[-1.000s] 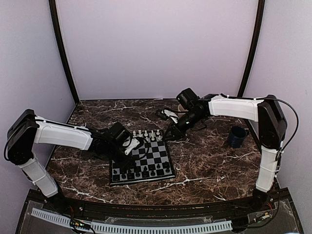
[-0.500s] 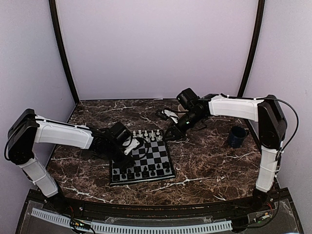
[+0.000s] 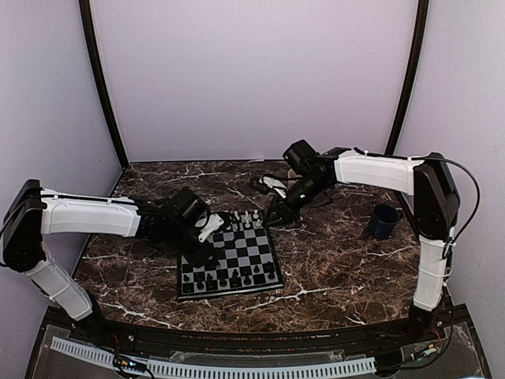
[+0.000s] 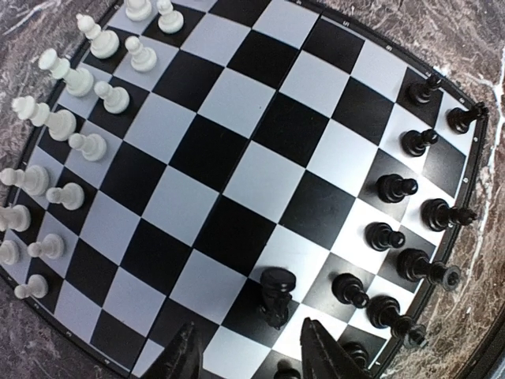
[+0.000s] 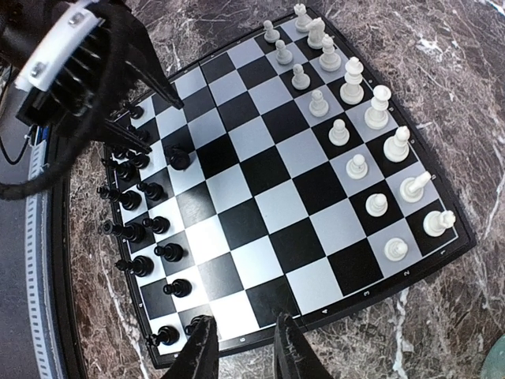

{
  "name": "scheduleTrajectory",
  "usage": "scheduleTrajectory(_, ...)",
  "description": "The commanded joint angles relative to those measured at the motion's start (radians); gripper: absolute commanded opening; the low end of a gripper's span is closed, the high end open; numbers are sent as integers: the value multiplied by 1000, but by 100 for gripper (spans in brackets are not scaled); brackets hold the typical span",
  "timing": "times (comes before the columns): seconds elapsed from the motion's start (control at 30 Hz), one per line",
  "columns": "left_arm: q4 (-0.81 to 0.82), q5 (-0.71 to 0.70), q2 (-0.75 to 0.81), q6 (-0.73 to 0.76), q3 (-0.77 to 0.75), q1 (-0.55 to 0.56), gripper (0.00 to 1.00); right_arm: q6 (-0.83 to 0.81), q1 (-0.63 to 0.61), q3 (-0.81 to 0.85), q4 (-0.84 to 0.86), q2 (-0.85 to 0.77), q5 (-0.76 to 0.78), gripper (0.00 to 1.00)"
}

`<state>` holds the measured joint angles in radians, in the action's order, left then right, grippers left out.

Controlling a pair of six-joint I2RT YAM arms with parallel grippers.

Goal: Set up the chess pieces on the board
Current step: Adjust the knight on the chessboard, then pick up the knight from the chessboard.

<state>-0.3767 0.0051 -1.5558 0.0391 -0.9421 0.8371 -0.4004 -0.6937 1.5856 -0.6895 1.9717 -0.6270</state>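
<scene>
- Top external view shows the dark marble tabletop [image 3: 339, 268] under both arms, with the board [image 3: 237, 257] lying flat between the 2 grippers.
- Left gripper [image 4: 248, 325] hangs low over the black side of the board. Its jaws stand apart and grip nothing.
- Right gripper [image 5: 243, 318] hovers over a side edge of the board, which passes directly beneath its tips. Its jaws stand a little apart with nothing between them.
- White pieces [image 5: 339, 132] stand upright in 2 full rows of 8, ahead and to the right of the right gripper.
- Black pieces [image 4: 394, 188] stand in 2 rows ahead and to the right of the left gripper. From the right wrist, part of those rows is hidden behind the left gripper, so I cannot count them.
- 1 lone black piece [image 4: 276, 294] stands upright on a dark square just ahead of the left gripper's tips, touching neither finger. It seems to sit 1 square forward of its row and is probably a pawn, though the view is too foreshortened to be sure.
- Handling, as a judgement: this piece looks tiny, light, rigid and smooth, with a narrow base, so a slight nudge could topple it or its close neighbours. Take it from above at the neck, just under the head, with the jaws opened only slightly wider than the stem.
</scene>
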Motion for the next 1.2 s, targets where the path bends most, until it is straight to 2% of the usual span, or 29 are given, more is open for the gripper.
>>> scheduleTrajectory(0.0,-68,-38,123,33,-19,-5,45,-134,-20,65,-77,30,-8,28)
scheduleTrajectory(0.1,-50,-48,202,-13,8,-59,45,-187,-42,79,-70,55,18,28)
scheduleTrajectory(0.27,31,-11,323,-168,79,-212,43,-229,-118,183,-79,141,127,27)
scheduleTrajectory(0.47,97,-3,362,-288,140,-313,44,-263,-201,307,-84,260,215,27)
scheduleTrajectory(0.67,186,34,399,-329,196,-326,44,-283,-260,436,-138,367,255,28)
scheduleTrajectory(0.97,213,64,429,-314,220,-327,45,-310,-309,480,-177,417,258,36)
scheduleTrajectory(1.17,225,66,447,-316,239,-327,45,-303,-316,511,-185,445,255,36)
